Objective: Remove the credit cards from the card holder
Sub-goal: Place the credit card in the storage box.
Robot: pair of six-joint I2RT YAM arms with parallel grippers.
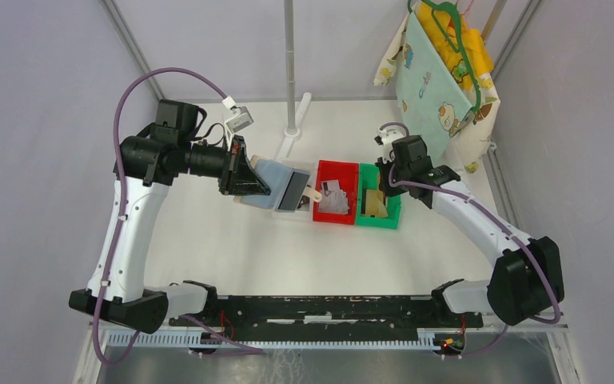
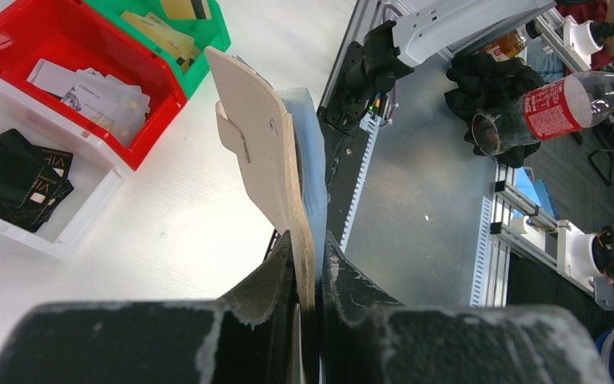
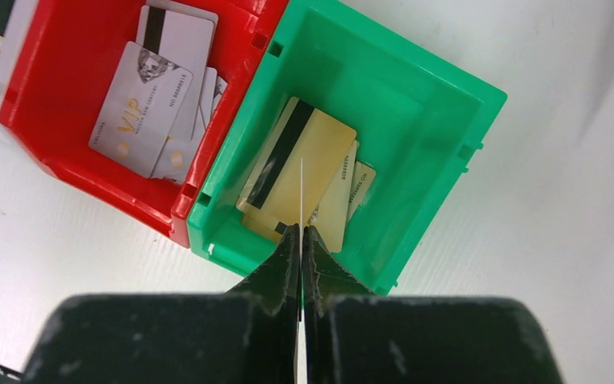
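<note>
My left gripper is shut on the tan card holder and holds it edge-on above the table, left of the bins; its pale blue lining shows. My right gripper is shut on a thin card, seen edge-on, over the green bin. Gold cards with a dark stripe lie in the green bin. Silver-grey cards lie in the red bin. Black cards lie in the white bin.
The three bins stand side by side at mid-table. A white pole on a base stands behind them. A cloth bag on a green hanger hangs at the back right. The arm bases sit along the near edge.
</note>
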